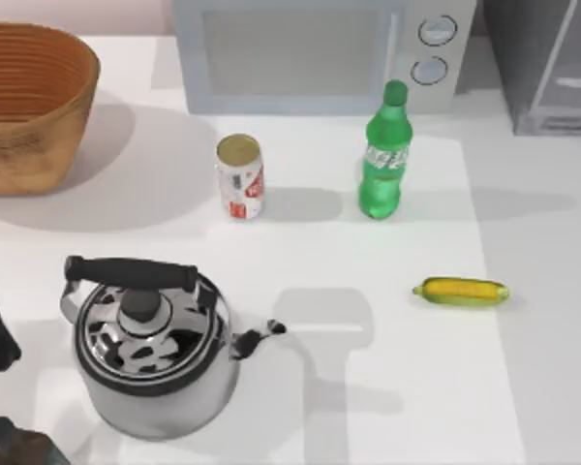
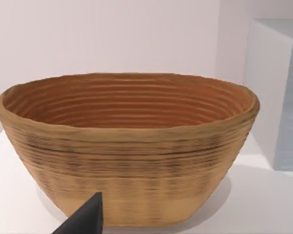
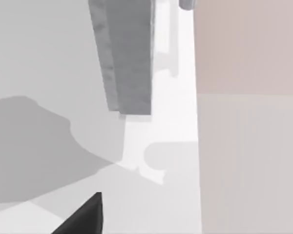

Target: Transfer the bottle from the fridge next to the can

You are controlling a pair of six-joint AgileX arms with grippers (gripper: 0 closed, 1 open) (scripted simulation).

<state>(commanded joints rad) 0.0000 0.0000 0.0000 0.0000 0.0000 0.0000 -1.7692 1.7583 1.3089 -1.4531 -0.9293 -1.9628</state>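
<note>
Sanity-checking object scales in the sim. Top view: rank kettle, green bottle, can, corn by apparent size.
1. kettle, clearly largest.
2. green bottle.
3. can and corn: alike in apparent size, so I won't rank them.

The kettle sits nearer the camera's lower edge, which may inflate it somewhat.

No readable text (bottle (image 1: 383, 155) label, can (image 1: 240, 177) markings illegible)

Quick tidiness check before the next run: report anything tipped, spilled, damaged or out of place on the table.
Nothing is spilled, tipped or broken. The bottle, the can and the kettle stand upright. The one oddity is a corn cob lying loose on its side, right of the kettle and apart from everything else.
</note>
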